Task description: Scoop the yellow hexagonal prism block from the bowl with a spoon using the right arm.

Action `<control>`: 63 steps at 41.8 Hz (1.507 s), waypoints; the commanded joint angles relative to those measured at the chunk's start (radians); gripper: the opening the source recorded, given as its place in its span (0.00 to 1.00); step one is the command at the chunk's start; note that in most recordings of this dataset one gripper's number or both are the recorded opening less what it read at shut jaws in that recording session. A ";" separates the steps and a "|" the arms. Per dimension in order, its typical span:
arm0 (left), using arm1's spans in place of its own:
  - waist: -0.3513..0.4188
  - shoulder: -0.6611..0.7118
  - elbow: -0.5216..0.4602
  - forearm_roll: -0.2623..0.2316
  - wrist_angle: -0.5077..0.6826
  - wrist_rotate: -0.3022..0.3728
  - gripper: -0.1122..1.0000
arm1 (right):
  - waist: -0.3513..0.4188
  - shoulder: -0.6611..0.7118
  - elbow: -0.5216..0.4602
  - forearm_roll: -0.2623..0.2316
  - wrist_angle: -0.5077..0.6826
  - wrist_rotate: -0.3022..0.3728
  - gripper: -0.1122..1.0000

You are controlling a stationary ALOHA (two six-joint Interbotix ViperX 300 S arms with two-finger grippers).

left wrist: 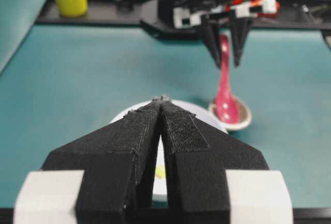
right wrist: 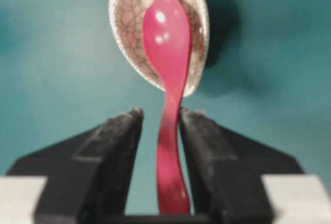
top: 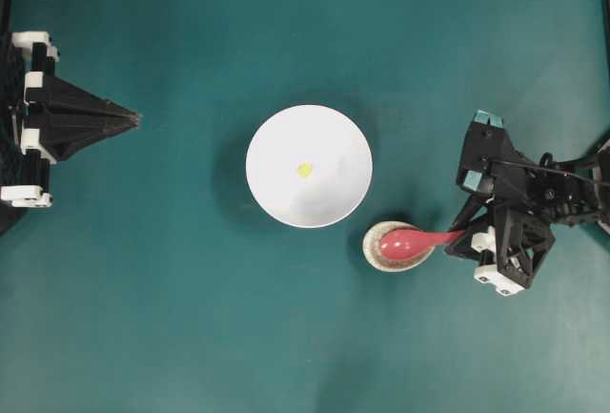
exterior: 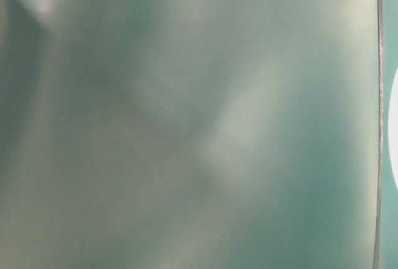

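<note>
Yellow hexagonal prism block [top: 304,170] lying in the white bowl [top: 272,132], well apart from the right hand [right wrist: 160,118], beyond the speckled dish [right wrist: 124,22]. Right hand parted, straddling the spoon [right wrist: 166,43] handle with slight gaps either side, gripping nothing yet. Risk: closing off-centre could tip the scoop out of the dish or let the glossy handle slip. Left hand [left wrist: 162,102] pinched shut, empty.
</note>
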 commanded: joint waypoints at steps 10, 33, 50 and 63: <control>0.002 0.006 -0.023 0.003 -0.011 -0.002 0.11 | 0.003 -0.029 -0.002 -0.031 0.003 -0.011 0.51; 0.002 0.006 -0.023 0.003 -0.003 0.000 0.11 | 0.003 -0.043 0.029 -0.262 -0.101 -0.015 0.61; 0.002 0.000 -0.025 0.003 -0.005 0.002 0.11 | 0.003 -0.008 0.238 -0.316 -0.661 -0.015 0.61; 0.002 0.008 -0.025 0.003 -0.006 -0.008 0.11 | 0.006 0.215 0.321 -0.279 -1.083 -0.060 0.61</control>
